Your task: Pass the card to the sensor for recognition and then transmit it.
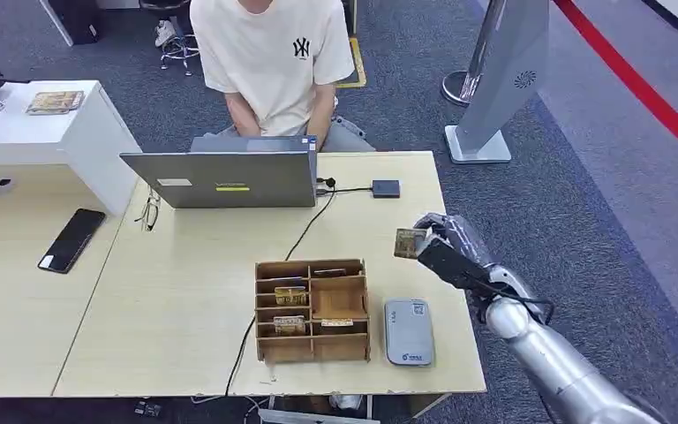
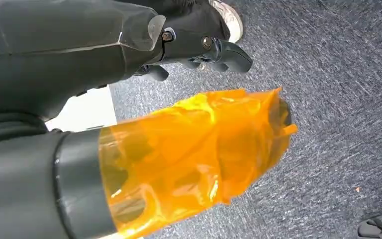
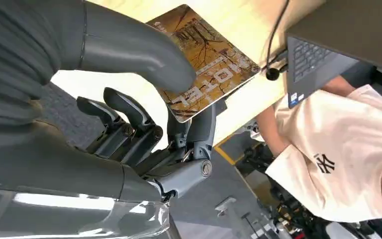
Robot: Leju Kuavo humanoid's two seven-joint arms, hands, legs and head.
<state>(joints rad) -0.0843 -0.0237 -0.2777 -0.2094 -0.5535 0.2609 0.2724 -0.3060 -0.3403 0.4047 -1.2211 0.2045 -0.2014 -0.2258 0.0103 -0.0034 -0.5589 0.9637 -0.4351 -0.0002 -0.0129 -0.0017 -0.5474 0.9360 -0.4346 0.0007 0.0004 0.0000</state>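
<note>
Table [image 1: 185, 291] first: one laptop [image 1: 229, 181], one wooden card organizer [image 1: 312, 309] holding at least three cards, one grey sensor [image 1: 407, 331] beside it. Your right hand [image 1: 441, 243] pinches one card [image 1: 409, 243] by its edge, thumb on top, above the table's right side. It looks light, stiff and slick; keep the edge pinch firm. Left hand [image 2: 199, 50]: open and empty.
</note>
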